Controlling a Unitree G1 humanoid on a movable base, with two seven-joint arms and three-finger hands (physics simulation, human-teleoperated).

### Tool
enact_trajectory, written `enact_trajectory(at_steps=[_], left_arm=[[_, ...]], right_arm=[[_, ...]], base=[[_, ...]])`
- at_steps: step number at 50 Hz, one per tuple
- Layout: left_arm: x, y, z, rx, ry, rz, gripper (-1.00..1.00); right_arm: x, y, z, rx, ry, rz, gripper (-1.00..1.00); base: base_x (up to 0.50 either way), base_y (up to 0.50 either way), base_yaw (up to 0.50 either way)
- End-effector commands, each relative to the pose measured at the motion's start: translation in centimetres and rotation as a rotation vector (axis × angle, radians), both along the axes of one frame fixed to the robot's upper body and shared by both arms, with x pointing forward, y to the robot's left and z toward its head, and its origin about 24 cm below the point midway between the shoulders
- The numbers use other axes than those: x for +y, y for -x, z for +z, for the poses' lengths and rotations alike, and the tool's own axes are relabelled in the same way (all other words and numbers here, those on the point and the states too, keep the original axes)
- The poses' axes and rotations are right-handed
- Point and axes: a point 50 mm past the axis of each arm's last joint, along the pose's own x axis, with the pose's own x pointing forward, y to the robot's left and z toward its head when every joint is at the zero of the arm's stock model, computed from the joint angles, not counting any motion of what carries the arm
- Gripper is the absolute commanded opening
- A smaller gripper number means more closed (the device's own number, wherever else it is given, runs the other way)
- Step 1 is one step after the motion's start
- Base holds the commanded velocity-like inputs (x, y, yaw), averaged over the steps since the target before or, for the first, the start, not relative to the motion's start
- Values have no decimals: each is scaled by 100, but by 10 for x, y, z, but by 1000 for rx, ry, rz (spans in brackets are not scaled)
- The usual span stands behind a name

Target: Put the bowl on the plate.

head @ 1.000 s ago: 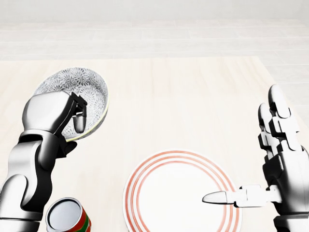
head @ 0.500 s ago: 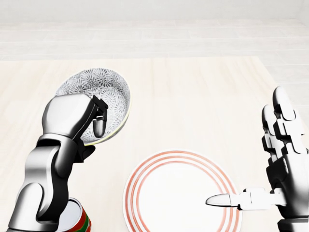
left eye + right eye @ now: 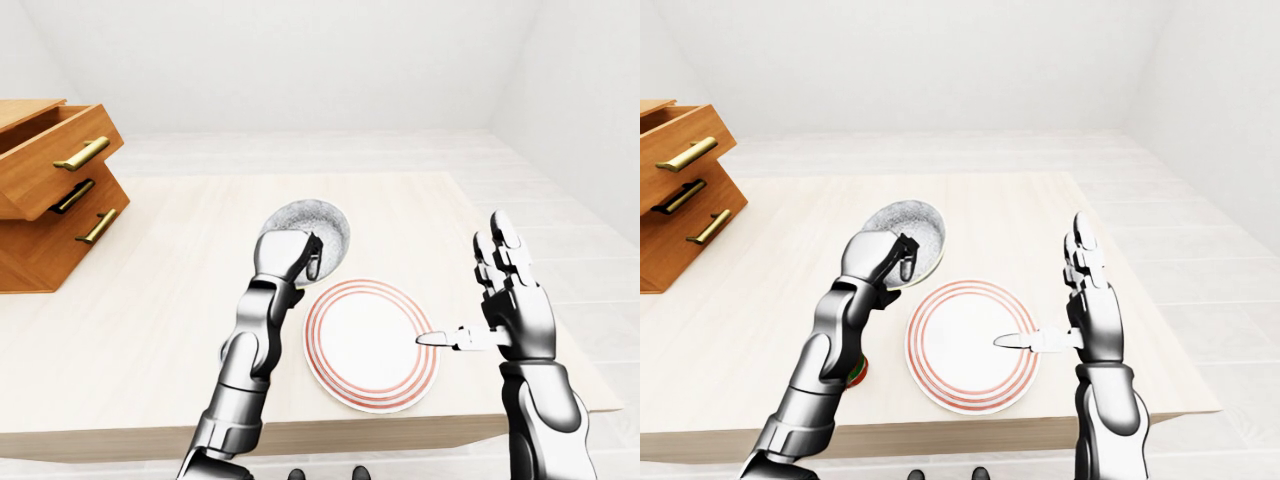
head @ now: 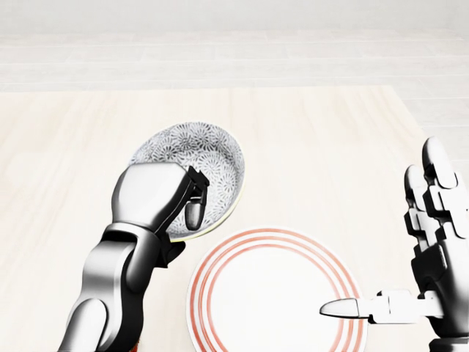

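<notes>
Left hand [image 4: 152,198] grips the rim of the tilted bowl [image 4: 212,158] at ten o'clock of the plate [image 4: 271,293], while right hand [image 4: 432,275] stands open at three o'clock.

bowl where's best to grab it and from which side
The rim, from the lower left of the head view. The bowl is deep with a thin open rim, so a pinch over the edge suits it: one finger inside, the rest apparently outside. The left hand grips it that way, leaving the side toward the plate free.
</notes>
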Motion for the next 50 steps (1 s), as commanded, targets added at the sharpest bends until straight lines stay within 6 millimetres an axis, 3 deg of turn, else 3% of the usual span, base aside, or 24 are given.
enact_trajectory(at_steps=[1, 29, 50], left_arm=[[-23, 13, -4, -24, 21, -58, -100], [-54, 31, -25, -19, -14, -136, -100], [-65, 29, -44, -9, -49, -158, -100]], right_arm=[[-3, 2, -2, 9, -2, -6, 100], [-6, 15, 7, -23, 13, -12, 100], [-7, 16, 4, -10, 7, -16, 100]], base=[[0, 0, 0], [0, 0, 0], [0, 0, 0]])
